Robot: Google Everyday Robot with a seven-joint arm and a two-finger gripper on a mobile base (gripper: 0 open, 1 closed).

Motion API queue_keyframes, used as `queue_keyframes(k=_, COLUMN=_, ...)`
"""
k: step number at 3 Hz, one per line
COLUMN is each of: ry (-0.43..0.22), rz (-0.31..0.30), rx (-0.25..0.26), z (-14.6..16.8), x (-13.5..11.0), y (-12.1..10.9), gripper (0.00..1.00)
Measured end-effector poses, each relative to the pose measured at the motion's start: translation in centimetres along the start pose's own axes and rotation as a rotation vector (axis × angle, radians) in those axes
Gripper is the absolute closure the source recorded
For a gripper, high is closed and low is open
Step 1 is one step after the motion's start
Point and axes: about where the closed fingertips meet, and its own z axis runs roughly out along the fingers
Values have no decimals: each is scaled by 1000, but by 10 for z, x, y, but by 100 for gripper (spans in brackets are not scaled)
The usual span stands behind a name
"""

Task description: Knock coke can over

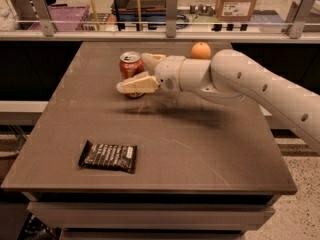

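The coke can (130,66) is red with a silver top and stands upright at the back middle of the brown table (210,154). My gripper (137,73) reaches in from the right and is open. One cream finger (134,85) lies across the front of the can's lower part. The other finger (151,60) is just right of the can's top. The can sits between the two fingers. Its base is partly hidden behind the front finger.
An orange fruit (200,50) sits at the back of the table, behind my arm (250,84). A flat black snack wrapper (108,156) lies near the front left. A rail with glass panels (170,26) runs along the far edge.
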Motion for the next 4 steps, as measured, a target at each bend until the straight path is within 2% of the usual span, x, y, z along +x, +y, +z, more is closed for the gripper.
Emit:
queue_keyframes(k=3, ry=-2, rz=-2, rx=-13, z=6, x=-2, y=5, gripper=88)
queue_keyframes(k=4, ry=-2, rz=-3, rx=-16, z=8, x=-3, y=7, gripper=100)
